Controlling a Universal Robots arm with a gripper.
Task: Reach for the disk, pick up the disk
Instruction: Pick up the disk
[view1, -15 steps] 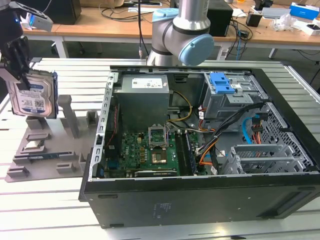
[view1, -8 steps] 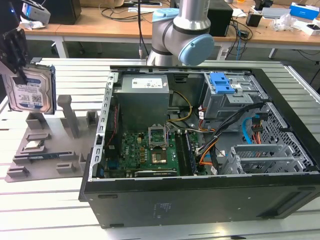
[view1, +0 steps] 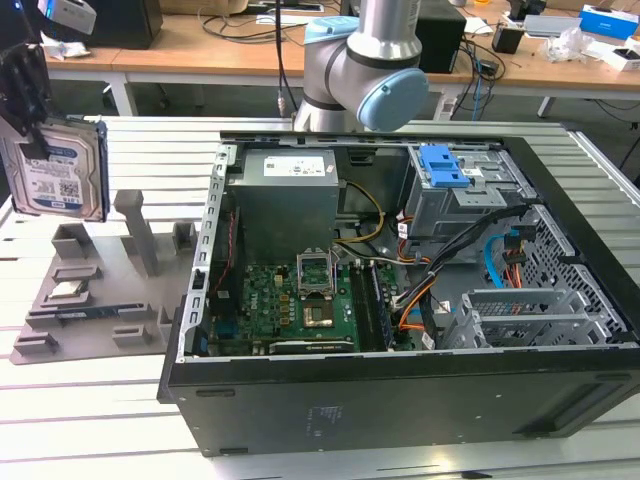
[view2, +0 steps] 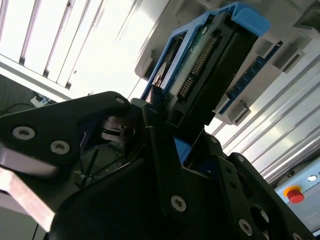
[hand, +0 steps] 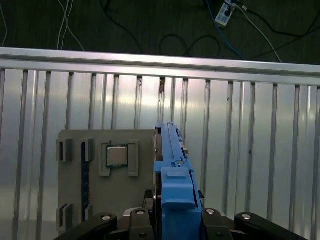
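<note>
The disk (view1: 55, 170), a silver hard drive with a white-and-blue label and a blue bracket, hangs upright in the air at the exterior view's far left. It is above the grey holder (view1: 90, 290). My gripper (view1: 25, 95) is shut on its upper end. In the first wrist view the disk (hand: 172, 170) shows edge-on, its blue bracket rising between the black fingers (hand: 135, 220). In the second wrist view the disk's connector end (view2: 210, 65) sticks out beyond the fingers (view2: 165, 165).
An open computer case (view1: 400, 300) fills the table's middle and the exterior view's right, with a blue latch (view1: 445, 165) on its drive cage. A small silver chip (hand: 116, 156) sits in the grey holder. The arm's base (view1: 370, 60) stands behind the case.
</note>
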